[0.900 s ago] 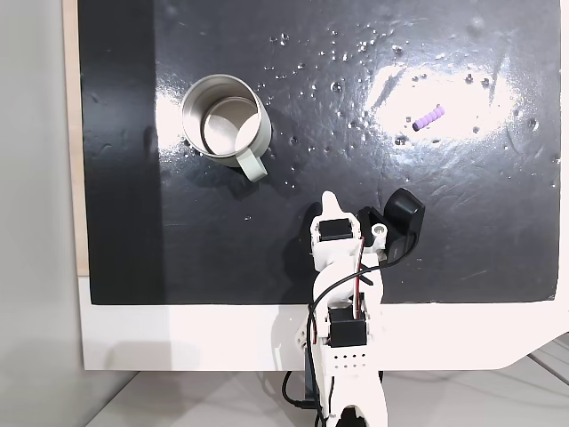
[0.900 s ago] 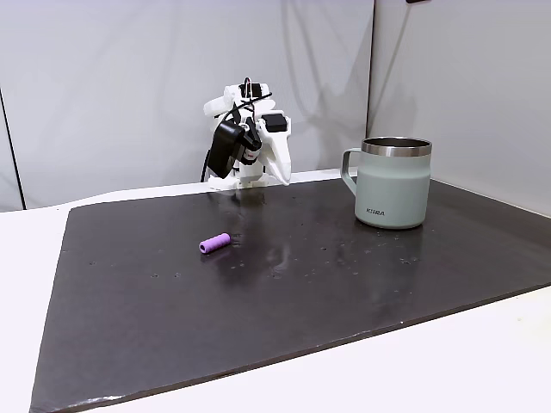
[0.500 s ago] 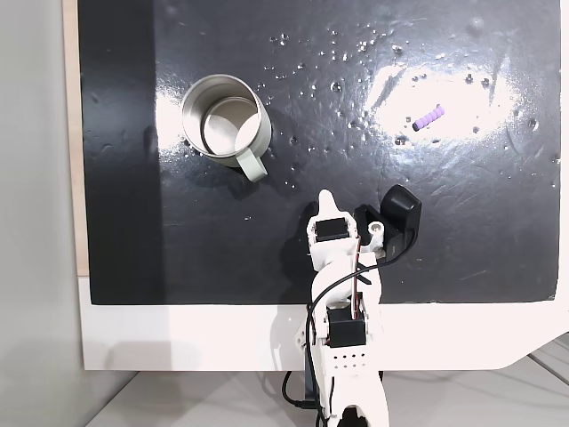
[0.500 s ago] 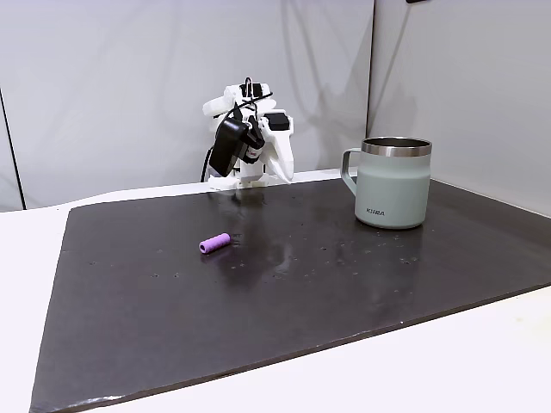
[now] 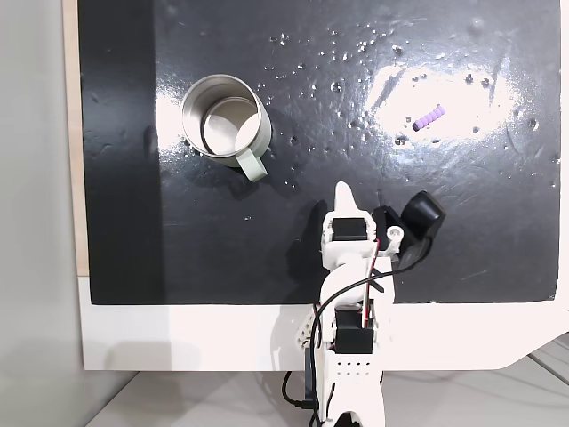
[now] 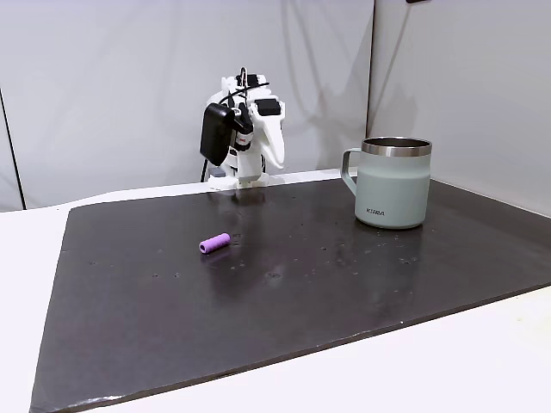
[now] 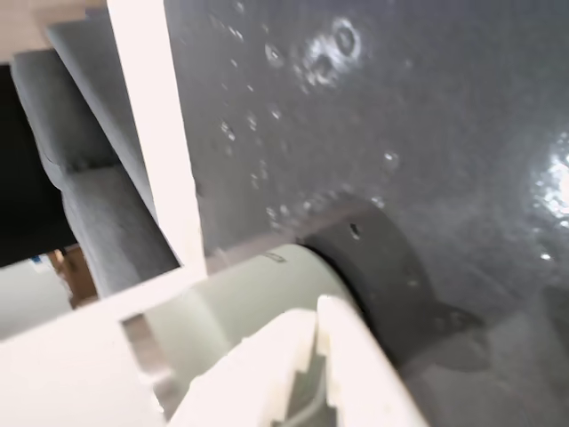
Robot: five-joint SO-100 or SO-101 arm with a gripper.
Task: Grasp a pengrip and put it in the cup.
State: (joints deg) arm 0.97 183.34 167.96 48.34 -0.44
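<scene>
My tool (image 5: pixel 342 197) sat folded back over the near edge of the black mat (image 5: pixel 462 240), above my base, in a fixed view from above. Its white fingers looked pressed together in the wrist view (image 7: pixel 311 356), so it was clenched on nothing.

The pengrip (image 5: pixel 428 116) lay flat on the mat near the far right corner in that top view, well apart from my tool. In a fixed view from the side (image 6: pixel 214 243) it lay toward the left side of the mat, out in the open, touching nothing else.

The cup (image 5: pixel 226 124) stood upright toward the far left part of the mat in the top view, handle pointing toward the near edge and slightly right. From the side (image 6: pixel 393 183) it stood on the right, handle to the left. Its inside looked pale and bare from above.

Cup and pengrip were well apart, with my arm (image 6: pixel 244 129) behind and between them in the side view. The mat lay on the white desk (image 5: pixel 178 338), and small specks dotted the mat's surface.

The wrist view also showed the cup's pale wall (image 7: pixel 240 294) just beyond the fingers.
</scene>
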